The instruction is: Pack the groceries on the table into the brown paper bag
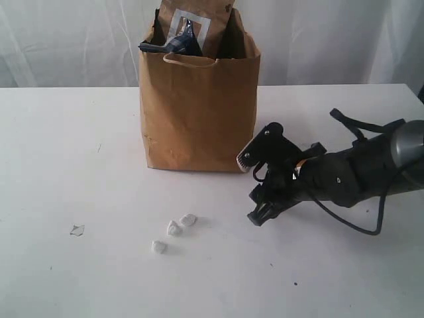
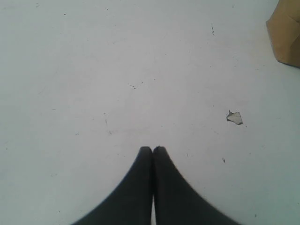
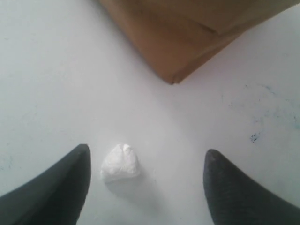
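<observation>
Lumps: I see three small white crumpled lumps (image 1: 173, 228) nearest me on the flat white tabletop (image 1: 66, 152).
Left gripper: my black left gripper (image 2: 152, 149) is squeezed tight, empty.
Right gripper: my black right gripper (image 3: 147, 151) is spread wide and holds nothing; its camera shows one lump between the fingers.
Bag: the tall brown paper bag (image 1: 199, 112) stands upright just beside it, farther back.
Bag top: a brown pouch with a white square (image 1: 217, 26) and a long dark packet (image 1: 173, 45) poke out.

The white worktop (image 1: 59, 152) carries the upright brown paper bag (image 1: 199, 116), three small white lumps (image 1: 173, 228) nearby, and a pale flake (image 1: 77, 230).
</observation>
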`<action>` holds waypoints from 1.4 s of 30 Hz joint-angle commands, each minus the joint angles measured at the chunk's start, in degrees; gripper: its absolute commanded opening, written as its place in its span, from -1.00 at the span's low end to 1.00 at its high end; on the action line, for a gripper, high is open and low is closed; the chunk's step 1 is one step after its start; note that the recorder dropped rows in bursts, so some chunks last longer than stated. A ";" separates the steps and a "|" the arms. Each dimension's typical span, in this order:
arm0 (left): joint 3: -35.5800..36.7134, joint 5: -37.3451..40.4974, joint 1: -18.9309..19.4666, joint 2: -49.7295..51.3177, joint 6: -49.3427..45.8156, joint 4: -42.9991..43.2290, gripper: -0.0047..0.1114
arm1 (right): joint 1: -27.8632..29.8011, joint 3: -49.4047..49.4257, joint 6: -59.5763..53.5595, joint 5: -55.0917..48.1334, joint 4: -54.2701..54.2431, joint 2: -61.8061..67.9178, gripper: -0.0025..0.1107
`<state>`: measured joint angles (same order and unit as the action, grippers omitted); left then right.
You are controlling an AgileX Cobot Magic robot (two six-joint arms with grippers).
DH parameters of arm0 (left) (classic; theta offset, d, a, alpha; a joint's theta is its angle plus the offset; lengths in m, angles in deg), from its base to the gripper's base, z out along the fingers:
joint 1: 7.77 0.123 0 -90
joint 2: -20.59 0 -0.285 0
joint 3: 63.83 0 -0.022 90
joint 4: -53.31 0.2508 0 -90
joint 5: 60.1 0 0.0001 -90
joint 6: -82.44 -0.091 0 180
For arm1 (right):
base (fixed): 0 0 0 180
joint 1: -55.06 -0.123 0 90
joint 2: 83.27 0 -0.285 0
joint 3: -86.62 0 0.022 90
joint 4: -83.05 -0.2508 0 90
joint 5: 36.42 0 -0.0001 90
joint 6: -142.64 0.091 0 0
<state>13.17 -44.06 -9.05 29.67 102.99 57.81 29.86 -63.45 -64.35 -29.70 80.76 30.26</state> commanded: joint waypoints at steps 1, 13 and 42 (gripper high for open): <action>0.21 -0.08 0.26 -0.20 0.07 0.43 -0.92 | -0.06 -0.07 0.40 1.20 0.57 0.86 0.06; 0.21 -0.08 0.26 -0.20 0.07 0.43 -0.92 | -0.40 -0.07 0.66 2.38 0.19 2.10 -0.42; 0.21 -0.08 0.26 -0.20 0.07 0.43 -0.92 | -0.40 -0.27 8.29 -4.59 0.40 -2.93 -0.01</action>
<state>13.17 -44.06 -9.05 29.67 102.99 57.81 29.73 -63.45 -55.36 -38.69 80.76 25.81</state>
